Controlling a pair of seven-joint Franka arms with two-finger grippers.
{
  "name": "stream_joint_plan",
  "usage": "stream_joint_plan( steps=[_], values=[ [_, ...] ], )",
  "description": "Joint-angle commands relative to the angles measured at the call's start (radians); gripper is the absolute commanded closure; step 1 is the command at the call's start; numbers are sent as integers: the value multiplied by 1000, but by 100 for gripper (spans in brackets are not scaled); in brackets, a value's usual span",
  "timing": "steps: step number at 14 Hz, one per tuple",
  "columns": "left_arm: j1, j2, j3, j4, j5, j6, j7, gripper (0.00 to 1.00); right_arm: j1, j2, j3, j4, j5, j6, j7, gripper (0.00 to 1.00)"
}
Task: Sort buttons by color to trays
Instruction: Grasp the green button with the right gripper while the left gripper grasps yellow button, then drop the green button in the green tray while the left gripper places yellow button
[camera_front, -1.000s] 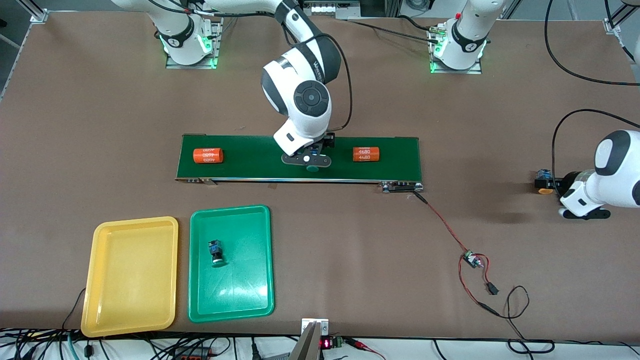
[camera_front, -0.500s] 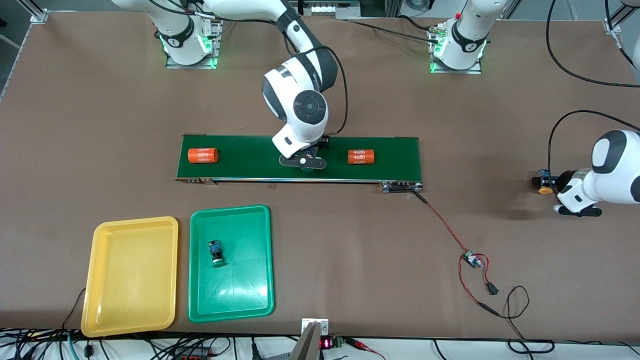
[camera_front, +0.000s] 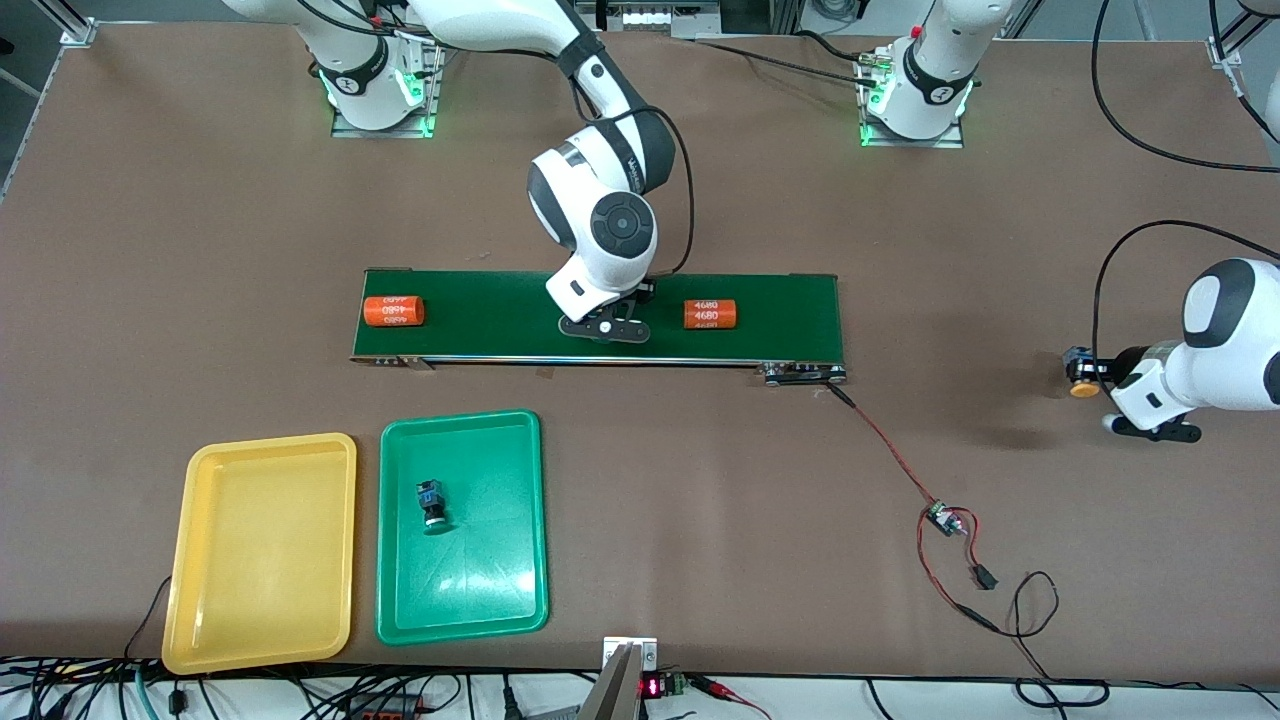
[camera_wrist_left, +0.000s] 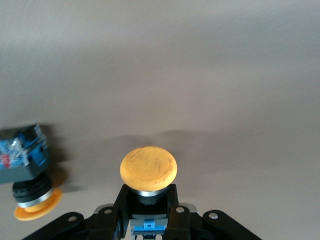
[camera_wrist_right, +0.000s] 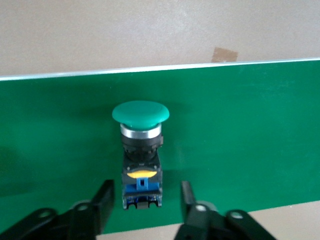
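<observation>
My right gripper (camera_front: 603, 330) is low over the belt, open, its fingers on either side of a green-capped button (camera_wrist_right: 140, 150) without touching it (camera_wrist_right: 145, 200). That button is hidden in the front view. My left gripper (camera_front: 1100, 375), at the left arm's end of the table, is shut on a yellow-orange button (camera_wrist_left: 148, 172). A second yellow-orange button (camera_wrist_left: 27, 172) lies on the table beside it. The front view shows only one yellow-orange button (camera_front: 1080, 380) there. Another green-capped button (camera_front: 432, 505) lies in the green tray (camera_front: 465, 590). The yellow tray (camera_front: 260, 550) holds nothing.
Two orange cylinders with white numbers (camera_front: 393, 311) (camera_front: 710, 314) lie on the dark-green conveyor belt (camera_front: 480, 315). A small circuit board with red and black wires (camera_front: 945, 520) lies nearer the front camera, toward the left arm's end.
Both orange cylinders have moved along the belt toward the right arm's end. My right gripper has come down around the green button. My left gripper has shifted slightly and closed on its button.
</observation>
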Motion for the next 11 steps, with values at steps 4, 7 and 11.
stream_joint_plan(
  steps=[4, 7, 11],
  values=[
    [-128, -23, -141, 13, -145, -144, -82, 91, -31, -1, -5, 8, 13, 9, 7, 99],
    [-234, -16, -160, 10, -270, -146, -193, 91, -42, -7, -41, 54, 12, 5, -7, 100],
    [-461, -19, -163, 13, -306, -135, -496, 89, -89, 4, -126, 143, 6, 12, -39, 100]
  ],
)
